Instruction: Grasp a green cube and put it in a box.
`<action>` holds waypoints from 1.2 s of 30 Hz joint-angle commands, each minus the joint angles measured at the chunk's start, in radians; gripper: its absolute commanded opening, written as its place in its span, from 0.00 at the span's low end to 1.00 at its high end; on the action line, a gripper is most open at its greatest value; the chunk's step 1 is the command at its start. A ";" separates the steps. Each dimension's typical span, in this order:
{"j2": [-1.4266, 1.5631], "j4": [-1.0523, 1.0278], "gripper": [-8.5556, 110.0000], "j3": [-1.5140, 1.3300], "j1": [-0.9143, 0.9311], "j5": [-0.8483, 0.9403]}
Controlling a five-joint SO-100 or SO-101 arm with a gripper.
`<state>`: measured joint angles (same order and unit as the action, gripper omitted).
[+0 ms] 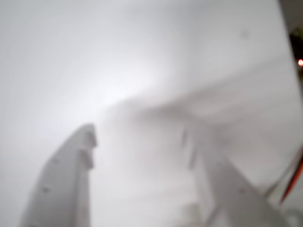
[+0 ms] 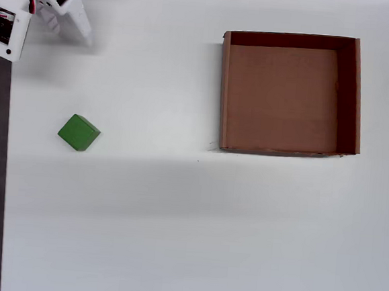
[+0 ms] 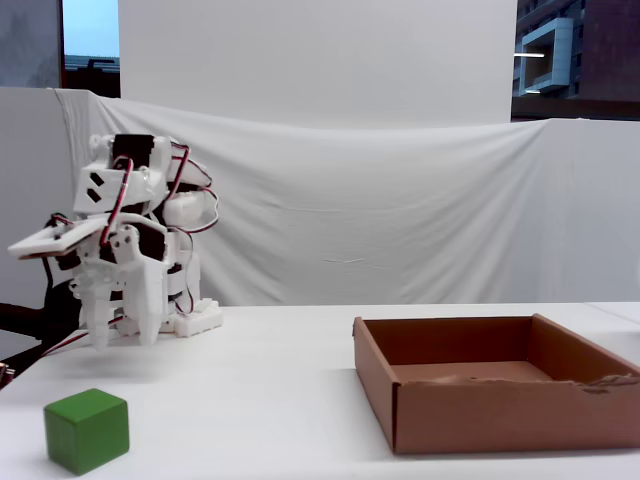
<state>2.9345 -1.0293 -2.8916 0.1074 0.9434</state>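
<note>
Jaws of the gripper point(image 3: 122, 340) hang parted and empty above the table point(image 2: 175, 218), so it should swing down over the green cube point(image 2: 79, 132), a small matte block lying well apart from the box point(image 2: 287, 151), squaring the fingers to its turned faces.

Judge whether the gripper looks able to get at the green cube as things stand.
Probably yes: the green cube sits alone on the white table, nothing beside or over it, and the gripper hangs open above the table, apart from it.
</note>
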 commanded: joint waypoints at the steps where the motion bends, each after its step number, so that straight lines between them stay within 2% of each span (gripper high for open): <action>1: -0.095 0.044 0.26 0.141 -0.012 -0.038; 7: -0.345 0.071 0.26 0.382 -0.026 -0.100; 14: -0.611 0.114 0.26 0.537 -0.023 -0.160; 29: -1.043 0.279 0.26 0.726 -0.009 -0.172; 36: -1.344 0.209 0.26 1.068 -0.049 -0.301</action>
<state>1.6061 -0.7977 -1.9620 0.0721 0.6673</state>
